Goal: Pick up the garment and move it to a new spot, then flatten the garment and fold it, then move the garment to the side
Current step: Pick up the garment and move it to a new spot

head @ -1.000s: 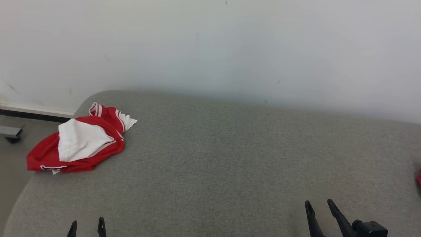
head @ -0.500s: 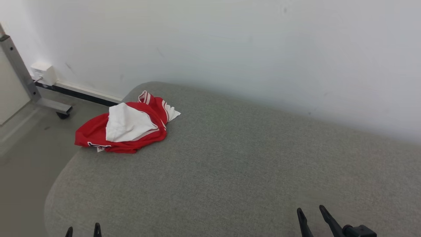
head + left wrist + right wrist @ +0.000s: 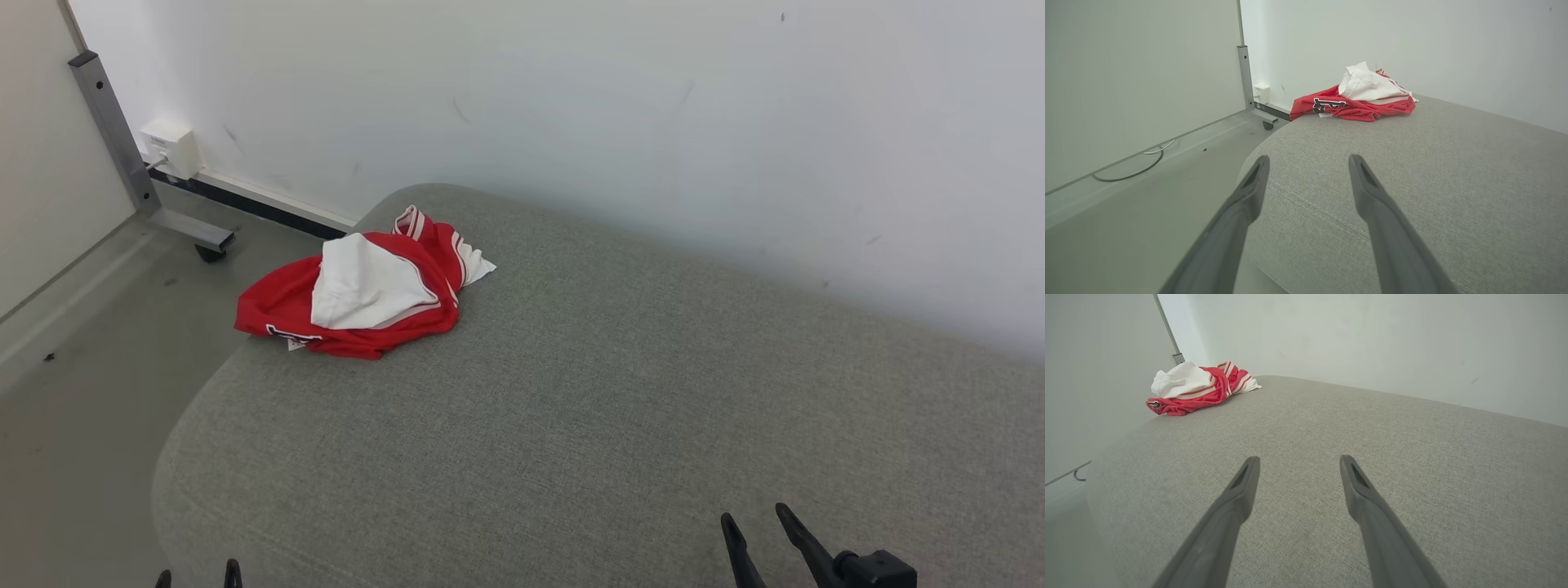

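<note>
The garment (image 3: 359, 296), red with white panels and stripes, lies crumpled at the far left corner of the grey upholstered surface (image 3: 588, 408), partly over its edge. The left wrist view has the garment (image 3: 1359, 96) ahead, and the right wrist view has the garment (image 3: 1196, 387) at upper left. My left gripper (image 3: 197, 576) sits at the bottom left, open, its fingertips (image 3: 1259, 163) over the cushion's near left edge with nothing between them. My right gripper (image 3: 755, 523) is at the bottom right, open and empty, well away from the garment.
A white wall (image 3: 612, 106) runs behind the cushion. Left of it is bare floor (image 3: 82, 384) with a metal post on a castor foot (image 3: 196, 238), a white wall box (image 3: 170, 147) and a cable (image 3: 1133, 169) along the floor.
The head camera has turned left, so the garment sits nearer the picture's middle and the floor, post and wall box have come into view. The garment has not moved; both grippers stay open.
</note>
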Robot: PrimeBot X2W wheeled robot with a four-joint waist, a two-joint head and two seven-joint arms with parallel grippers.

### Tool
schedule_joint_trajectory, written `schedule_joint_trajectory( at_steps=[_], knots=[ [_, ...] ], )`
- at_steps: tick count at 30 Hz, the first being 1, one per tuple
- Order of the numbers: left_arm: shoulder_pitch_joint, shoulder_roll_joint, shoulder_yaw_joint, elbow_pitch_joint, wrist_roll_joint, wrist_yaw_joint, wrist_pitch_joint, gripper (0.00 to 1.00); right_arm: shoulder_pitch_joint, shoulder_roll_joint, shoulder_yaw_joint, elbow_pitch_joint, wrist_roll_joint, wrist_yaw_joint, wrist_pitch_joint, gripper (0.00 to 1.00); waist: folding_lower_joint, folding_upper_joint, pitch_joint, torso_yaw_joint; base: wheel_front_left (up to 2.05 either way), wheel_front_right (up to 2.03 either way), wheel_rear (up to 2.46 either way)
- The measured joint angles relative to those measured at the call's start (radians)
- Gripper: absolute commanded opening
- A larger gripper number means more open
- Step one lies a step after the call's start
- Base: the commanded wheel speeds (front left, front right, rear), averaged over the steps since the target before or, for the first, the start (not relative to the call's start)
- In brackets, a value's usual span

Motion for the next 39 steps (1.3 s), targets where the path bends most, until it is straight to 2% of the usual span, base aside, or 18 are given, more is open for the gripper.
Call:
schedule_joint_trajectory(
  at_steps=[9,13,18,23,27,30,34,39],
  knots=[
    [-0.048,0.0,0.017,0.033,-0.003,0.0,0.0,1.0,-0.009,-0.025,0.023,-0.023,-0.006,0.0,0.022,1.0,0.0,0.0,0.034,-0.006,0.0,0.0,0.0],
    [-0.15,0.003,0.011,0.068,-0.002,-0.001,0.0,1.0,-0.033,-0.051,0.03,-0.056,-0.006,0.0,0.047,1.0,0.0,0.0,0.076,-0.019,0.0,0.0,0.0],
    [-0.329,0.027,0.007,0.193,-0.013,0.002,0.018,1.0,-0.077,-0.097,0.038,-0.118,-0.027,0.0,0.09,1.0,0.0001,0.0,0.143,-0.042,0.0,0.0,0.0],
    [-0.552,0.07,0.04,0.271,-0.078,0.006,0.094,1.0,-0.149,-0.148,0.055,-0.201,-0.047,0.0,0.142,1.0,0.0002,0.0001,0.23,-0.077,0.0,0.0,0.0],
    [-0.679,0.152,0.058,0.306,-0.128,0.005,0.168,1.0,-0.216,-0.173,0.079,-0.268,-0.06,0.0,0.173,1.0,0.0003,0.0001,0.305,-0.117,0.0,0.0,0.0],
    [-0.765,0.191,0.062,0.311,-0.179,0.004,0.23,1.0,-0.251,-0.184,0.071,-0.31,-0.063,0.0,0.184,1.0,0.0004,0.0001,0.364,-0.152,0.0,0.0,0.0],
    [-0.865,0.225,0.122,0.316,-0.293,-0.001,0.333,1.0,-0.257,-0.197,0.059,-0.357,-0.078,0.0,0.198,1.0,0.0004,0.0001,0.448,-0.195,0.0,0.0,0.0],
    [-0.957,0.283,0.159,0.315,-0.359,0.003,0.468,1.0,-0.273,-0.194,0.04,-0.402,-0.094,0.0,0.2,1.0,0.0004,0.0001,0.553,-0.245,0.0,0.0,0.0]
  ],
)
